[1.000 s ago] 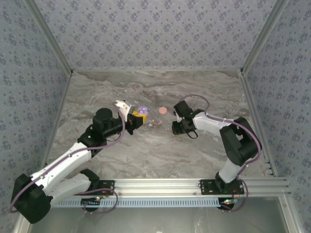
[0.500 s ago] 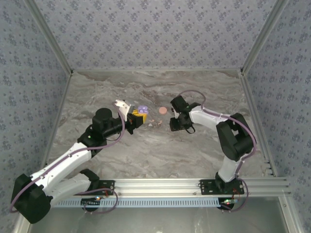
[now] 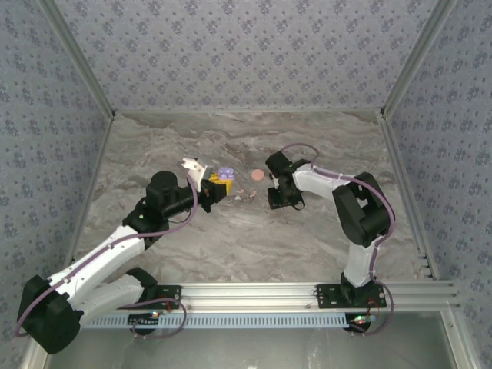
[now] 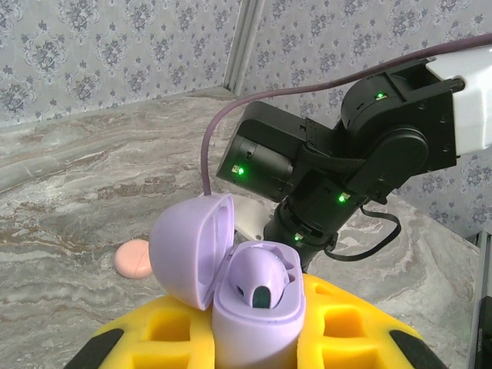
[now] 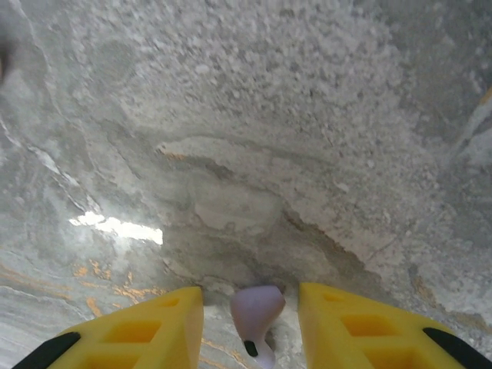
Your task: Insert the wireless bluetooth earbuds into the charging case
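We see the left hand (image 3: 219, 184) left of the counter's middle, clamped on the charging case (image 4: 257, 315). Its yellow fingers (image 4: 350, 323) press the case's lower body from both sides and hold it upright. The case is lilac and stands open, with its lid (image 4: 188, 250) swung back to the left in the left wrist view. A rounded lilac form with a dark slot sits inside the well. We cannot tell whether that is an earbud already seated or the bare socket.

The right hand (image 5: 250, 300) is low over the marbled counter (image 3: 231, 246), a little right of the case, with its black wrist bent down. Its two yellow fingers stand moderately apart. One earbud (image 5: 257, 309), pale lilac with a short stem pointing toward the camera, lies between them. A gap shows on each side of it, so the fingers flank the earbud but do not grip it.

A pink disc (image 3: 257, 175) lies flat on the counter between the two hands, slightly farther back than both. In the left wrist view it sits just beyond the open lid, and the right arm (image 4: 361, 154) rises behind the case with small green lights on its joints. Patterned grey walls close the counter on the left, right and far sides.
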`<act>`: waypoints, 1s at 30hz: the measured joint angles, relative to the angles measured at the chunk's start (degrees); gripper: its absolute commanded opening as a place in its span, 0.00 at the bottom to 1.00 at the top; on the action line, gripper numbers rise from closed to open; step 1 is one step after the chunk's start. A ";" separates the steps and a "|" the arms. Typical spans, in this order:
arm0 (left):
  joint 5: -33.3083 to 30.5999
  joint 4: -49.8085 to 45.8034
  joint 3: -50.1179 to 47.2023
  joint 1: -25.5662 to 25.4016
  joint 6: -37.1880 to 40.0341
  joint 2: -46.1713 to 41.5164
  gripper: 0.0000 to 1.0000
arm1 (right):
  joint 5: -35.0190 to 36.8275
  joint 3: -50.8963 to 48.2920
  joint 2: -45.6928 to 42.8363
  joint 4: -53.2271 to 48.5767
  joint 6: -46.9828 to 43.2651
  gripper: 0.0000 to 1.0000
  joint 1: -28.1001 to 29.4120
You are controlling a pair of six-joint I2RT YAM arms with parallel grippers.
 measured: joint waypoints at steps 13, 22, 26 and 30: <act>0.00 0.02 0.00 0.00 0.00 0.00 0.01 | 1.38 2.84 1.84 -1.25 0.00 0.37 0.81; 0.00 0.00 0.00 0.00 0.00 0.00 0.01 | 2.51 4.26 2.58 -3.96 -0.85 0.35 1.99; 0.00 0.00 0.00 0.00 0.00 0.00 0.01 | 3.06 4.87 3.30 -4.90 -1.44 0.35 1.99; 0.00 0.00 0.00 0.00 0.00 0.00 0.01 | 3.37 5.16 3.69 -5.31 -1.66 0.35 1.99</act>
